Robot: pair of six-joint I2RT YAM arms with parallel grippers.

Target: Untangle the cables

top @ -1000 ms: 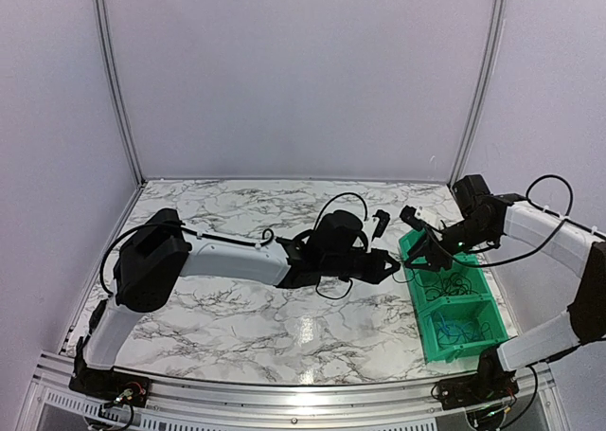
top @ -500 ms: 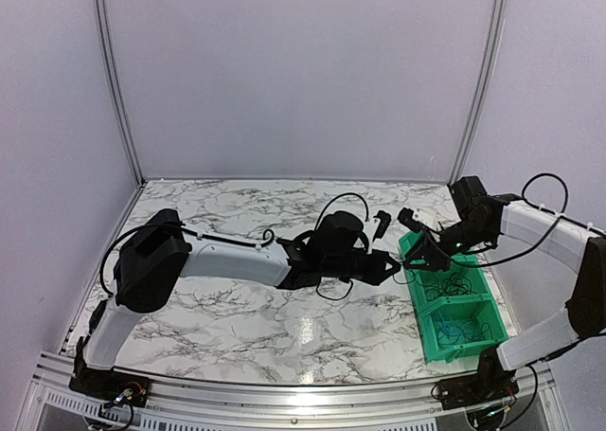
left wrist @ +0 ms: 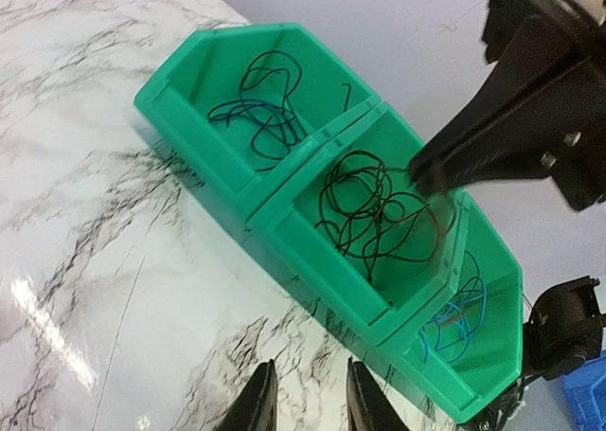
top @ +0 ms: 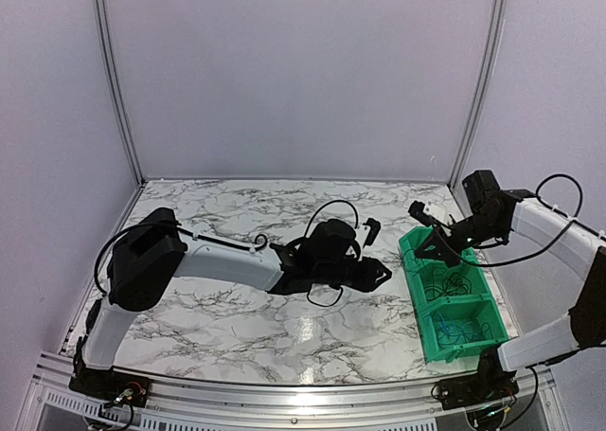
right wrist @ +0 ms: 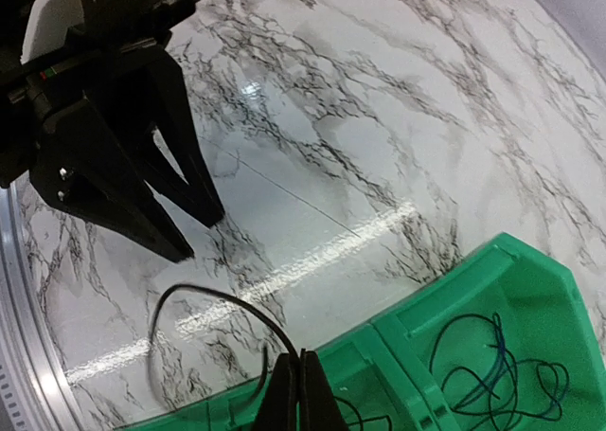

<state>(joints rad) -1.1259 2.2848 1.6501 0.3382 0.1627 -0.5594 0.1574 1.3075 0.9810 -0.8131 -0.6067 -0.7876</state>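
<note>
My right gripper (top: 423, 255) hangs over the far end of the green bin (top: 418, 298). In the right wrist view it (right wrist: 298, 379) is shut on a thin black wire (right wrist: 216, 293) that curls in a loop to the left above the bin's rim. My left gripper (top: 383, 276) is open and empty over the marble just left of the bin; its fingertips (left wrist: 258, 407) show at the bottom of the left wrist view. The bin's compartments hold black and blue wires (left wrist: 256, 109), a loose black tangle (left wrist: 374, 213) and blue wires (left wrist: 454, 313).
The green bin (left wrist: 204, 133) lies along the table's right side, close to the right wall post (top: 478, 90). The marble tabletop (top: 237, 308) spreads to the left. A blue box corner (left wrist: 582, 393) shows beyond the bin.
The two grippers have drawn apart: my left gripper moved back to the left, away from the bin, and my right gripper moved right and slightly up with the black wire.
</note>
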